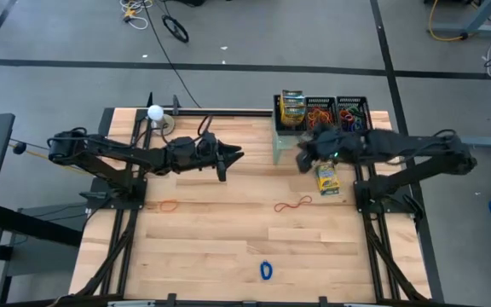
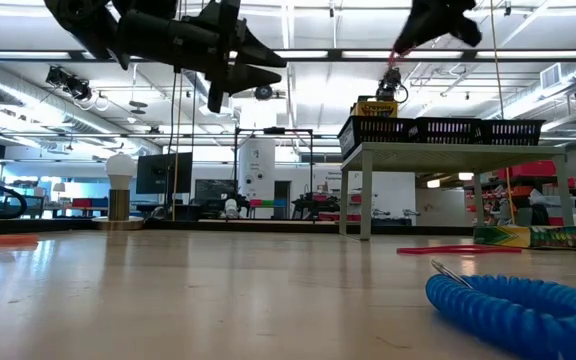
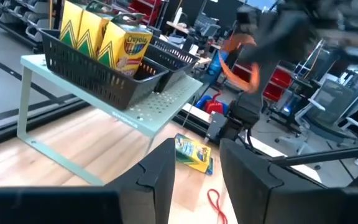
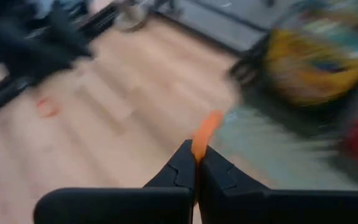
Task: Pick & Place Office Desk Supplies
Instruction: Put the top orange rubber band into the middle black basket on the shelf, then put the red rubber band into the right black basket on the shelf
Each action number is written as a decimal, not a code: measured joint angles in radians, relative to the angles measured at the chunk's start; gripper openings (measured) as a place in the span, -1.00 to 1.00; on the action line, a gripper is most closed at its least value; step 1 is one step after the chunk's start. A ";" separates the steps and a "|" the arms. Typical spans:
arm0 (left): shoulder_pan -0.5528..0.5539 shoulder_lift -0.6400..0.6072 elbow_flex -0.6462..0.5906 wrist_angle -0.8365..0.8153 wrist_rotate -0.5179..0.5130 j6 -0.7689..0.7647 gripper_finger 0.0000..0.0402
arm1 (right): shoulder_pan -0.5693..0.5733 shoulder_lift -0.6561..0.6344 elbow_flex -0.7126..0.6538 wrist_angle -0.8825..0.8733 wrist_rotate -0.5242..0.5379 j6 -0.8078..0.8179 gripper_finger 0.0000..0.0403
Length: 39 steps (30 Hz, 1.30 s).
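Left gripper (image 1: pixel 231 157) hovers mid-table, fingers parted, nothing between them, probably clear of the other arm's work. Loose bands lie on the wood: orange band (image 1: pixel 169 205), red band (image 1: pixel 293 204), blue band (image 1: pixel 267 270). Right gripper (image 4: pixel 196 163) is pinched shut on an orange rubber band (image 4: pixel 205 132), raised beside the green shelf (image 3: pixel 160 99), likely bound for the mesh trays (image 1: pixel 322 112). One crayon box (image 1: pixel 327 177) lies below it on the table.
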State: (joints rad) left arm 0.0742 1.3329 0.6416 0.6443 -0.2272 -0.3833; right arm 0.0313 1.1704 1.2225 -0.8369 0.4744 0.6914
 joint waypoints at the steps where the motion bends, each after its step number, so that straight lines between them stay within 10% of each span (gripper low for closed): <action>1: 0.000 0.000 0.000 -0.001 -0.001 0.002 -0.33 | -0.019 -0.014 0.014 -0.037 0.017 0.000 -0.98; 19: -0.003 0.000 0.000 -0.029 0.000 -0.020 -0.34 | -0.639 0.065 0.058 -0.157 -0.029 -0.289 -0.98; 29: -0.003 0.001 0.000 -0.031 0.000 -0.020 -0.34 | -0.729 0.200 0.058 -0.151 -0.162 -0.280 -0.93; 39: -0.003 0.001 0.000 -0.043 0.000 -0.020 -0.34 | -0.732 0.141 0.058 -0.162 -0.164 -0.255 -0.44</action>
State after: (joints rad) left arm 0.0715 1.3342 0.6415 0.6010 -0.2272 -0.4034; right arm -0.7002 1.3117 1.2808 -0.9994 0.3099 0.4364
